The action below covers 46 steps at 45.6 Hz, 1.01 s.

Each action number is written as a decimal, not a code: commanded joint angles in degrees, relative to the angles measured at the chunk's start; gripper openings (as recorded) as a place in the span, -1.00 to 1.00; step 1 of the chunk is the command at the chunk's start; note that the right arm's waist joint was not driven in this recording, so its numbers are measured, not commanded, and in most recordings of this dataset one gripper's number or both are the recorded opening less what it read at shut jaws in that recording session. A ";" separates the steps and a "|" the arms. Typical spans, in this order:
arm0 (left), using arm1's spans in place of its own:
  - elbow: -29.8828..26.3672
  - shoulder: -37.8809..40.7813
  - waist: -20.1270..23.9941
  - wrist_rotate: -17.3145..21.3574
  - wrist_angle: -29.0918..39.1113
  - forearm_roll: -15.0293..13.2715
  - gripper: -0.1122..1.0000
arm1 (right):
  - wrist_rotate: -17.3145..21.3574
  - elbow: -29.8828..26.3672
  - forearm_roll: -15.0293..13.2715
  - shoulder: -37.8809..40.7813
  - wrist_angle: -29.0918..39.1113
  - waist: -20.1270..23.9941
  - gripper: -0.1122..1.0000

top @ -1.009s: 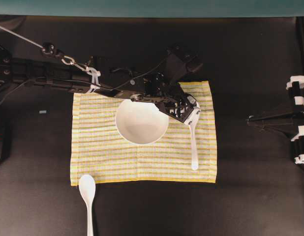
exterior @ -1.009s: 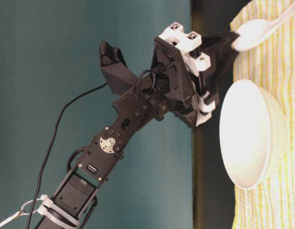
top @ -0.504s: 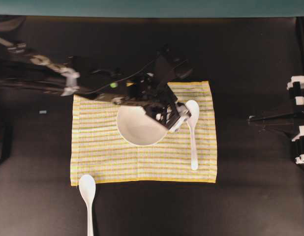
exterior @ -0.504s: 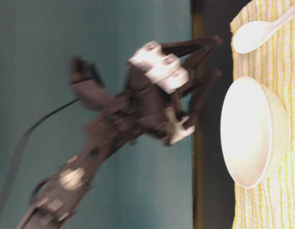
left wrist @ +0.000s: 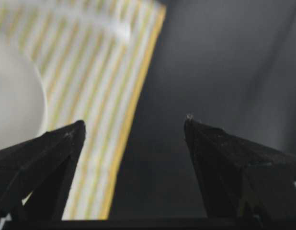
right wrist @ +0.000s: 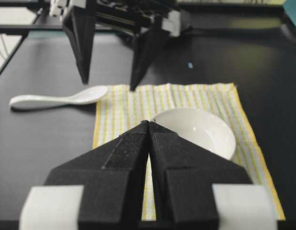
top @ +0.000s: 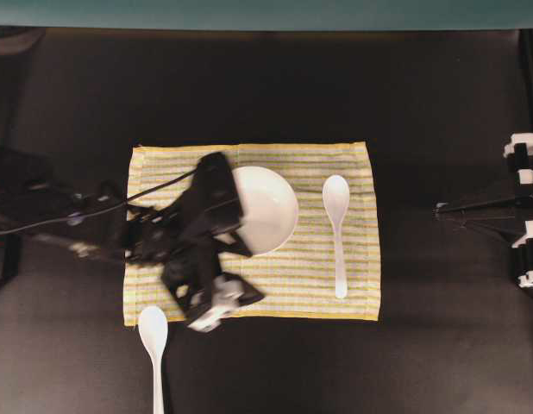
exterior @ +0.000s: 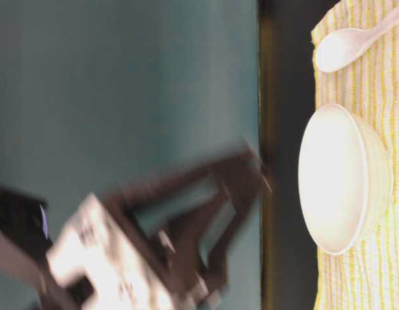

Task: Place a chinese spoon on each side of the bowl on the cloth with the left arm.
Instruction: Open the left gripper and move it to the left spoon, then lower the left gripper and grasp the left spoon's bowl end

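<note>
Left hand [top: 210, 304]: jaws apart, empty. Risk: clipping bowl [top: 265, 210] or rucking cloth [top: 353, 259] reaching spoon [top: 153, 332].

Dim scene; the moving left arm [top: 180, 241] smears with motion blur.

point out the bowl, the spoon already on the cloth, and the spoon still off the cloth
bowl [top: 271, 207], overhead view, bare inside
spoon on the cloth [top: 336, 197], overhead view, its scoop
spoon off the cloth [top: 153, 328], overhead view, its scoop
</note>
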 commanded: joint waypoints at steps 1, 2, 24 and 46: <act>3.34 -3.08 -1.58 -1.32 -0.70 0.18 0.63 | 0.26 -0.35 0.00 0.18 -0.35 0.00 -0.81; 4.13 -3.52 -1.85 -1.85 -0.97 0.18 0.63 | 0.26 -0.26 0.09 0.18 -0.26 0.00 -0.81; 22.94 -11.78 -9.49 -11.60 -10.99 0.18 0.61 | 0.44 0.35 0.35 0.00 -0.35 0.09 -0.81; 24.96 -5.89 -9.67 -12.39 -13.18 0.18 0.61 | 0.44 0.53 0.44 0.00 -0.26 0.00 -0.81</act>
